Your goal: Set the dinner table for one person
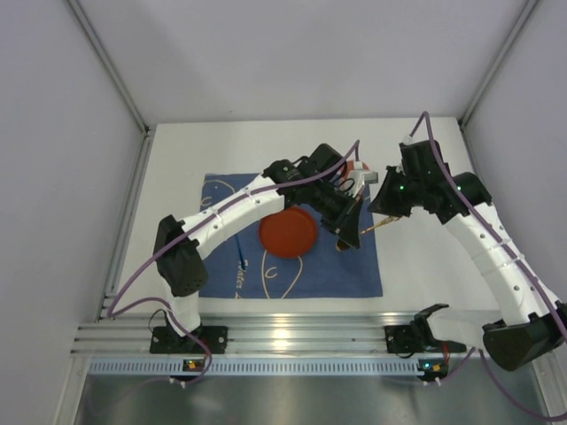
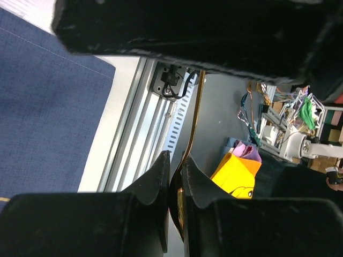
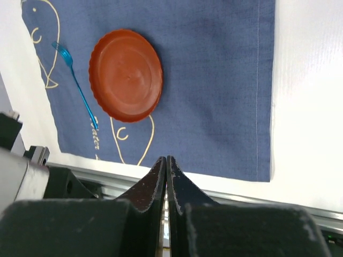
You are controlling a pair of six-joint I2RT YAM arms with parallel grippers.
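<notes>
We are starting at the left gripper (image 2: 176, 163). Its fingers are pinching a thin gold utensil (image 2: 194, 118), whose shaft is running up from the tips toward the top of the left wrist view. We cannot tell what kind of utensil it is. Under it the slotted rail (image 2: 142, 134) is crossing the frame diagonally, with a yellow thing (image 2: 236, 171) lying past the table's edge at lower right.

The right gripper (image 3: 166, 159) is standing fully closed, with nothing showing between its tips. In its own view the tips are hanging at bottom centre, over the lower hem of the blue cloth (image 3: 214, 80). The red plate (image 3: 126, 75) is sitting on the cloth at upper left. A blue fork (image 3: 77, 85) is lying just beside the plate's left rim, tines toward the top of the frame.

The table (image 3: 311, 96) is showing as a bare white strip down the right of the frame, past the cloth's straight hem, and this is the widest open room. In the top view, white walls are closing in the table at left, back and right.

Pale fish outlines are running over the cloth. A short pale word is sitting by the fork's handle, too small for us to read.
</notes>
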